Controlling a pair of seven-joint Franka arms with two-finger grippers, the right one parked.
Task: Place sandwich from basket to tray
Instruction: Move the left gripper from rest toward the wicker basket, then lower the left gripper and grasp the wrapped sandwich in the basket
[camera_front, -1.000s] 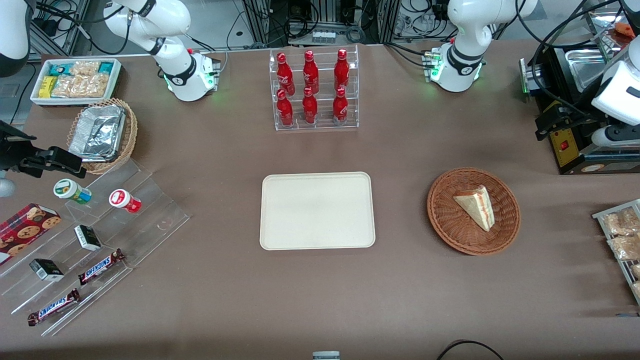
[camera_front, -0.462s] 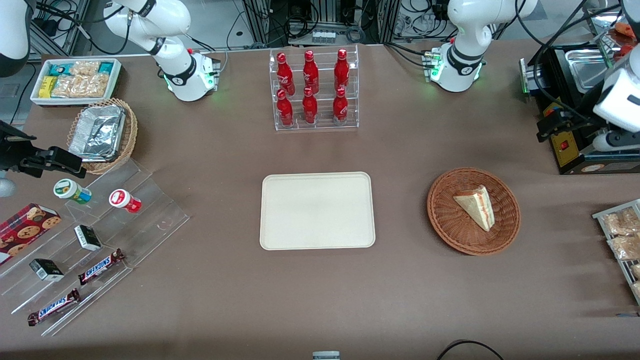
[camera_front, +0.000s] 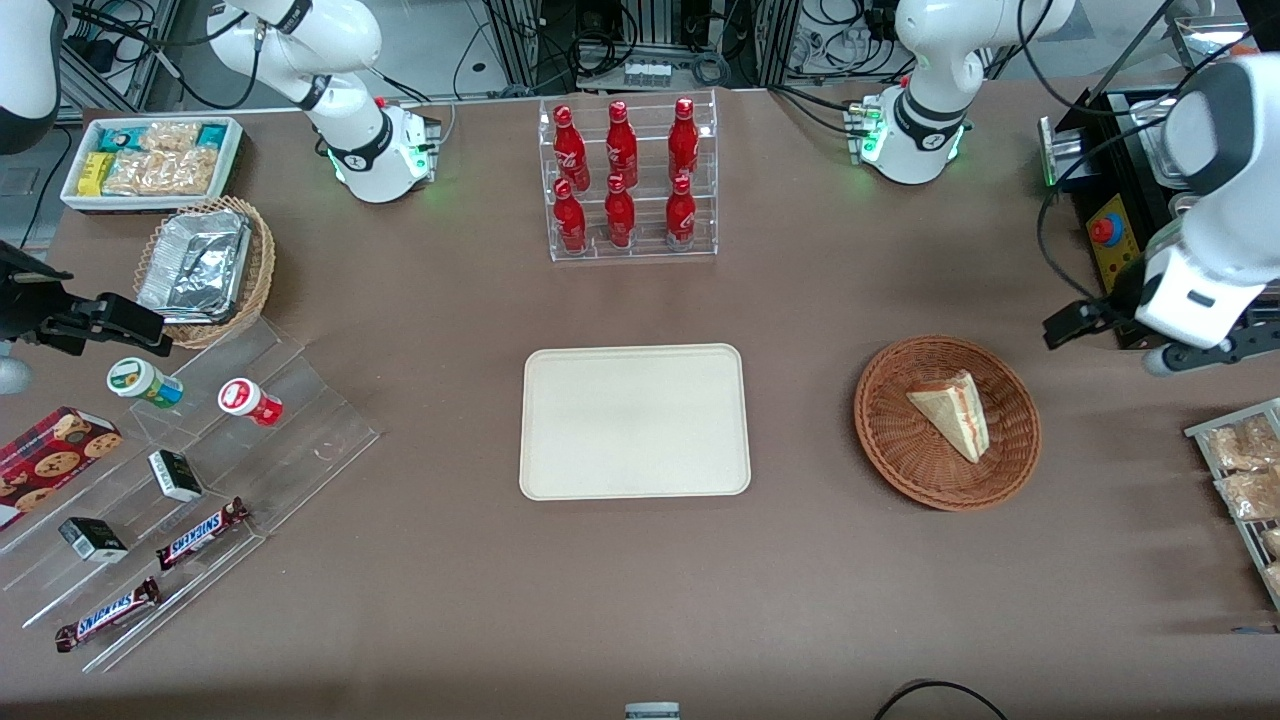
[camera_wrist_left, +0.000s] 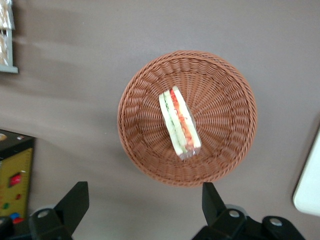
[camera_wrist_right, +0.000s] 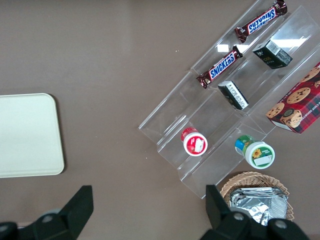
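The sandwich (camera_front: 950, 412), a pale bread wedge with red and green filling, lies in the round reddish-brown wicker basket (camera_front: 880, 440). The cream tray (camera_front: 634, 420) lies flat and bare at the table's middle, beside the basket toward the parked arm's end. My left gripper (camera_front: 1190, 355) hangs in the air beside the basket, toward the working arm's end, apart from it. In the left wrist view the gripper (camera_wrist_left: 145, 200) is open and holds nothing, and the basket (camera_wrist_left: 140, 85) with the sandwich (camera_wrist_left: 180, 122) lies just ahead of its fingertips (camera_wrist_left: 75, 197). A corner of the tray (camera_wrist_left: 310, 190) shows there too.
A clear rack of red bottles (camera_front: 628, 180) stands farther from the camera than the tray. A black box with a red button (camera_front: 1110, 240) and a wire rack of snack packets (camera_front: 1240, 470) flank my gripper. An acrylic snack stand (camera_front: 190, 470) and a foil-filled tan basket (camera_front: 205, 265) lie toward the parked arm's end.
My left arm has swung in from the working arm's end of the table and come closer to the basket. The sandwich, basket and tray have not moved.
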